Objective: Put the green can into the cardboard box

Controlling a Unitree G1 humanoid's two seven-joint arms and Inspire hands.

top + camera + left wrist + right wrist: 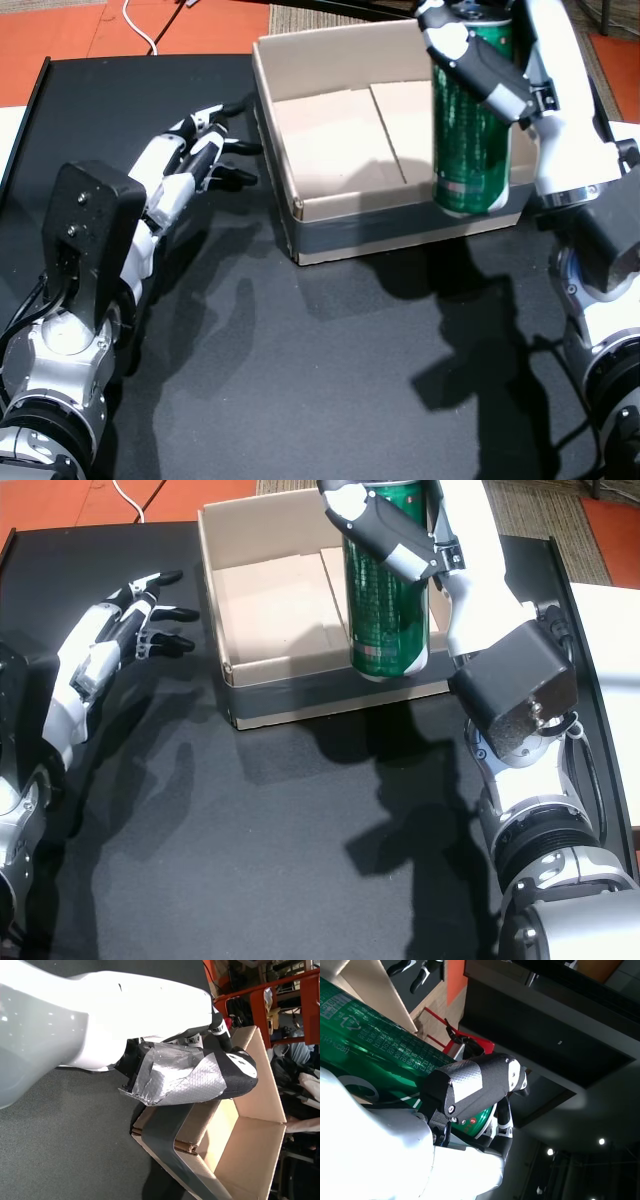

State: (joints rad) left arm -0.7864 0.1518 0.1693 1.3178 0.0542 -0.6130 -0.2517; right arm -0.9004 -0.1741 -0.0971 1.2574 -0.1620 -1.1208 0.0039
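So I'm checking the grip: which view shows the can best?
A head view: the whole green can shows upright in the right hand. The right wrist view shows only its side; the left wrist view shows none.

green can: glossy dark green body, fine white print in bands, silver rim at the lower end. cardboard box: plain tan inside, grey tape band along the outer front wall. table: matt black, faintly speckled. floor beyond it: orange-red, with a white cable. right hand: white shells, black joints. left hand: white and black, fingertips black. left wrist view: silver-grey woven tape on a black finger segment.
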